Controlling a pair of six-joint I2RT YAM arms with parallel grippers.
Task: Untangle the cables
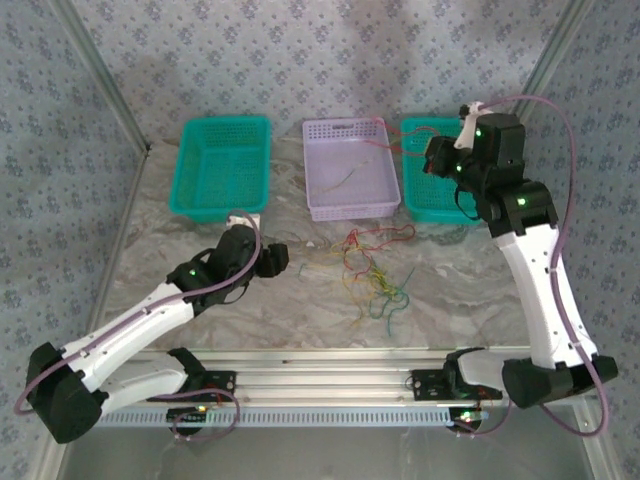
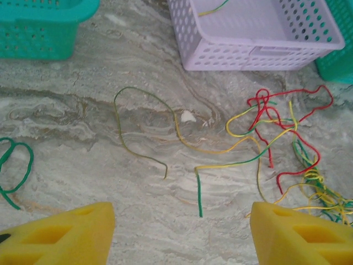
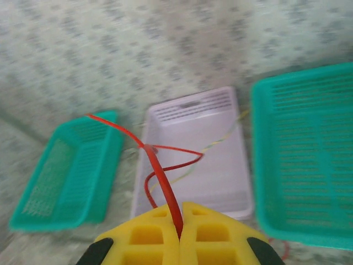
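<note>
most of the cables lie in a loose heap on the marbled table, just in front of the lilac basket and between the two arms. they are thin, curly wires: red, green, yellow, and some that run green into yellow along one length. seen from the left wrist, the knot is red loops laced through yellow and green ones. one green-yellow strand trails away from it across bare stone, and a green loop lies well apart at the far left. another yellowish strand rests inside the lilac basket.

the left gripper sits low over the table beside the heap, its yellow fingers wide apart with nothing but stone between them.

the right gripper is raised above the right teal basket, its pads pressed together on a red cable. that cable rises from the pinch and curls out over the lilac basket. the picture there is blurred, so i can't tell where its far end goes. a second teal basket stands to the left of the lilac one.
</note>
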